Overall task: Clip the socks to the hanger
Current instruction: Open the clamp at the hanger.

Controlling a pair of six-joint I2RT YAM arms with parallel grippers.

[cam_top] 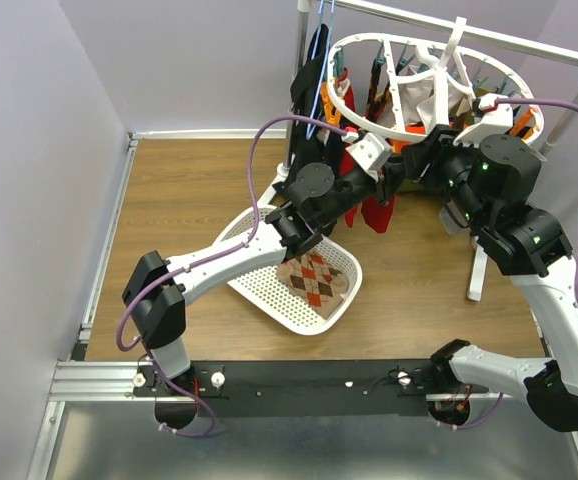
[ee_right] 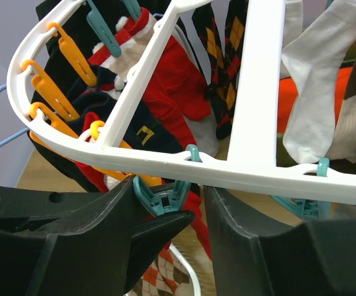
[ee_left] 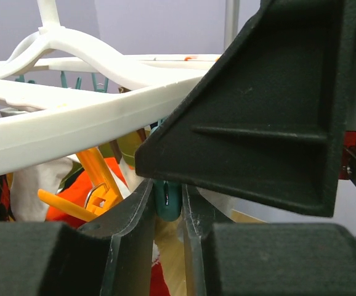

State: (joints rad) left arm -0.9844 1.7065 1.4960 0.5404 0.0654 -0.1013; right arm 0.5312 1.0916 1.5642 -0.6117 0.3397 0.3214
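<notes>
– Left pincer (ee_left: 167,206): what has it got?
– Its 2 fingers (ee_left: 132,237) close in on a teal clip (ee_left: 166,198). The clip dangles from the hanger (ee_left: 73,126), just under the white rim. Hardly any gap shows on either side of the clip.
– And the right pincer (ee_right: 172,191)?
– Spread apart, gripping nothing. It sits under the same stretch of rim, 1 finger on each side of the teal clip. In the left wrist view 1 of those fingers fills the upper right as a black wedge.
– Where are the socks?
– Most hang inside the ring: a red sock (ee_right: 172,92), a navy sock (ee_right: 122,117) beside the orange clips (ee_right: 73,55), and hanging argyle socks (ee_right: 218,55) farther back. 1 loose argyle sock (cam_top: 314,280) lies well apart from them, flat in the white basket (cam_top: 269,295) on the wooden top (cam_top: 199,200), below the left arm.
– Any cloth in the clip's teeth?
– Cannot tell; the fingers hide its lower end.
</notes>
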